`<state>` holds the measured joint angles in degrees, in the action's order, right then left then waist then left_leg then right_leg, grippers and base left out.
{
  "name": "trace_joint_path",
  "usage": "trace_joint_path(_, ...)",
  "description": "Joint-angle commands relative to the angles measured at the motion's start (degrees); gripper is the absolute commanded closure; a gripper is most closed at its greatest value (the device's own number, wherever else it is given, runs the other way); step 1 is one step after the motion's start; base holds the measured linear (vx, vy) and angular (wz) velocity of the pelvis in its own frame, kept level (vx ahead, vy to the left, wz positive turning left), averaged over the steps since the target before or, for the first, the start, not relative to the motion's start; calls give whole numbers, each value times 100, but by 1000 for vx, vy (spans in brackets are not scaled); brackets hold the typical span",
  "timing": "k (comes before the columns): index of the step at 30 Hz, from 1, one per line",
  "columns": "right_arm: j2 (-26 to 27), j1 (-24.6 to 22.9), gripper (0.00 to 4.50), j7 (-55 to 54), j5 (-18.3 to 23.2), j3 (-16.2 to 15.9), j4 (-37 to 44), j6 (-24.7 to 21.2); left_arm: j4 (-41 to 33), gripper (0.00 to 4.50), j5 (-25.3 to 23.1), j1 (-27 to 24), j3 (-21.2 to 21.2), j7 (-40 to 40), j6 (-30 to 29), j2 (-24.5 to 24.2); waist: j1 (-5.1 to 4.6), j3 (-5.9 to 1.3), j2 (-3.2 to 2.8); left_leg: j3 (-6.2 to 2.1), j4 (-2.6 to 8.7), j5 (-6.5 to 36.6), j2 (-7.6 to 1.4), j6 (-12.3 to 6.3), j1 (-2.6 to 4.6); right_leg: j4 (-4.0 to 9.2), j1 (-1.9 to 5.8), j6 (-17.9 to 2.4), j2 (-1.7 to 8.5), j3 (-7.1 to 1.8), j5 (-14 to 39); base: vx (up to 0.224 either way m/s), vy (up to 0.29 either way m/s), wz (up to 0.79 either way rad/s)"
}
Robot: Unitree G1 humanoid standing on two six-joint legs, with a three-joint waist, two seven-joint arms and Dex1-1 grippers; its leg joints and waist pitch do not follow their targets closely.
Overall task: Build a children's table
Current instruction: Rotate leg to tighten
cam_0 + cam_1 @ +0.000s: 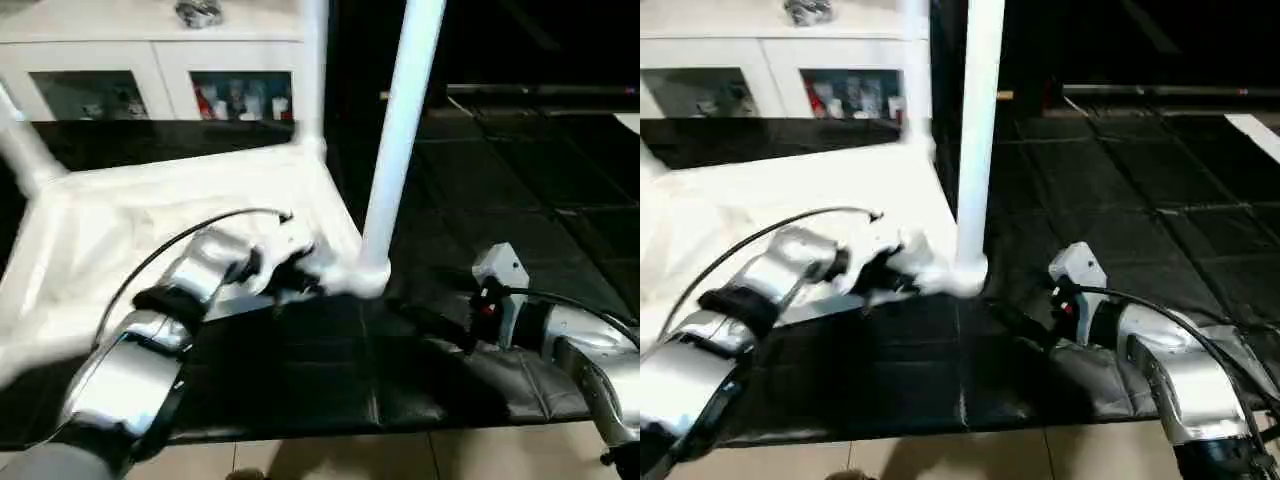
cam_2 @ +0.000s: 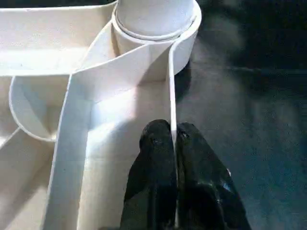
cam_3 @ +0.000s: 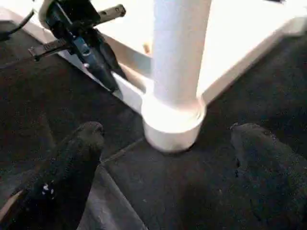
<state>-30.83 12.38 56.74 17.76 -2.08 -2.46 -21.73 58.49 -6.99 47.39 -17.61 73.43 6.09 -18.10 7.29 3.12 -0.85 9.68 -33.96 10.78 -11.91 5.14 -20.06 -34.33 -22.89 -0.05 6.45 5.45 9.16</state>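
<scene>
The white tabletop (image 1: 150,230) lies upside down on the black mat, ribs facing up. A long white leg (image 1: 400,130) stands upright in the near right corner socket (image 2: 184,43). Two more legs rise at the far corner (image 1: 313,70) and at the left (image 1: 25,155). My left gripper (image 2: 171,128) is shut on the tabletop's thin side rim, just short of that socket. My right gripper (image 3: 168,129) is open and low over the mat, its two fingers spread either side of the socket's base without touching it.
A white cabinet (image 1: 150,60) with glass doors stands behind the tabletop. The black padded mat (image 1: 300,370) stretches away to the right, and pale floor (image 1: 350,455) shows at its near edge. Cables loop over both forearms.
</scene>
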Motion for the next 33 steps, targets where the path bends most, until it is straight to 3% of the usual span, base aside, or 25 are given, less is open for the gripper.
trace_joint_path(1,-105,124,0,248,15,-116,-60,115,-90,442,-147,-174,-305,371,125,25,-22,-347,59,1,474,1748,-114,-177,25,514,273,-996,247,-238,2284,0,0,0)
trace_joint_path(6,-57,511,0,750,-206,-530,-528,530,-451,442,-112,-329,-409,708,295,-131,-19,-367,68,8,466,1564,-119,-177,-6,476,279,-1019,248,-248,2080,0,0,0)
trace_joint_path(7,-34,563,0,810,-198,-552,-599,561,-484,442,-95,-338,-412,752,289,-134,-36,-384,75,5,459,1463,-114,-189,-28,442,298,-1077,250,-248,1938,0,0,0)
trace_joint_path(10,66,824,0,1055,-257,-664,-1041,794,-624,442,-35,-400,-430,986,331,-160,-11,-396,54,24,444,1388,-132,-219,0,412,270,-1238,246,-253,1645,0,0,0)
trace_joint_path(11,103,925,19,1151,-282,-706,-1224,877,-687,448,-25,-429,-448,1072,345,-176,-18,-400,79,21,443,1372,-132,-219,-14,392,281,-1272,246,-246,1600,0,0,0)
trace_joint_path(14,164,1107,40,1316,-300,-761,-1534,966,-823,450,-30,-486,-493,1212,399,-215,13,-400,65,36,436,1281,-140,-256,-8,370,278,-1359,236,-254,1420,0,0,0)
trace_joint_path(15,185,1237,47,1498,-287,-820,-1740,970,-928,450,-32,-520,-535,1308,429,-250,38,-410,99,48,426,1225,-146,-277,7,352,270,-1383,230,-260,1313,0,0,0)
trace_joint_path(16,187,1281,47,1580,-273,-847,-1811,961,-970,450,-28,-532,-552,1344,441,-263,53,-416,77,42,428,1184,-146,-286,-5,335,285,-1409,237,-255,1265,0,0,0)
trace_joint_path(22,225,1533,110,2198,-259,-1023,-2346,1145,-1219,450,-49,-604,-597,1458,374,-317,57,-413,125,52,414,1131,-141,-314,-24,331,289,-1396,245,-255,1330,0,0,0)
trace_joint_path(33,440,1710,185,2465,-263,-1096,-2757,1332,-1394,450,-56,-677,-634,1479,329,-326,56,-415,120,45,422,1113,-144,-298,-23,329,278,-1358,239,-252,1433,0,0,0)
